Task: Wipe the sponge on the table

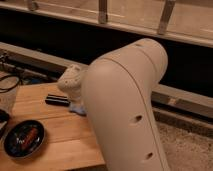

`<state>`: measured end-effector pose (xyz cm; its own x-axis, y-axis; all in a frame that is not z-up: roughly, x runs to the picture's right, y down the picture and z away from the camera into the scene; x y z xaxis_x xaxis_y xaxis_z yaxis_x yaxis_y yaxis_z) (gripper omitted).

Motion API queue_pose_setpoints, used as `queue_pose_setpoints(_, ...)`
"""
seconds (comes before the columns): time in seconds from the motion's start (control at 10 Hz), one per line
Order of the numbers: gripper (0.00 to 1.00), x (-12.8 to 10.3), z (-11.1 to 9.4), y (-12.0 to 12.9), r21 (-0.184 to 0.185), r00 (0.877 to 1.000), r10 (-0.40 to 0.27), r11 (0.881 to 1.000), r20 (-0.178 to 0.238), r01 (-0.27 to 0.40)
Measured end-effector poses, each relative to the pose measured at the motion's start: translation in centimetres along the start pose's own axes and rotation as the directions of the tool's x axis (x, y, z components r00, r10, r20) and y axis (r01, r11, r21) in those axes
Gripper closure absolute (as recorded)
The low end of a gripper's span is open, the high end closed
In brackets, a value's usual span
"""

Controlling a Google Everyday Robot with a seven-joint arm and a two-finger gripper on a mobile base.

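Camera view shows the gripper pointing down well above the sponge, which lies flat on the table beside a black bar, probably to press it for wiping; whether it grips cannot be told.

I have my gripper well above the small light-blue sponge on the light wooden plank table, with the flat black rectangular bar crowding it just beside, the dark round dish well apart, and open boards between them.
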<state>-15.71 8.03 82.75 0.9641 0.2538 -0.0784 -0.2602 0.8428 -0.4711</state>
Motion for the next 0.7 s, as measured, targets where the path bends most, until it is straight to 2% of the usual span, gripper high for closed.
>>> queue_pose_setpoints(0.1,0.98,-0.6,0.0,0.1,-0.005,1.0,-0.006,1.0,0.0,0.006)
queue_pose_setpoints(0.2,0.99,-0.2,0.0,0.3,-0.01,1.0,-0.009,1.0,-0.008,0.009)
queue_pose_setpoints(0.4,1.0,1.3,-0.2,0.5,-0.014,1.0,-0.02,1.0,-0.02,0.02)
queue_pose_setpoints(0.7,1.0,0.8,-0.5,0.9,-0.024,0.999,-0.025,0.999,-0.021,0.025)
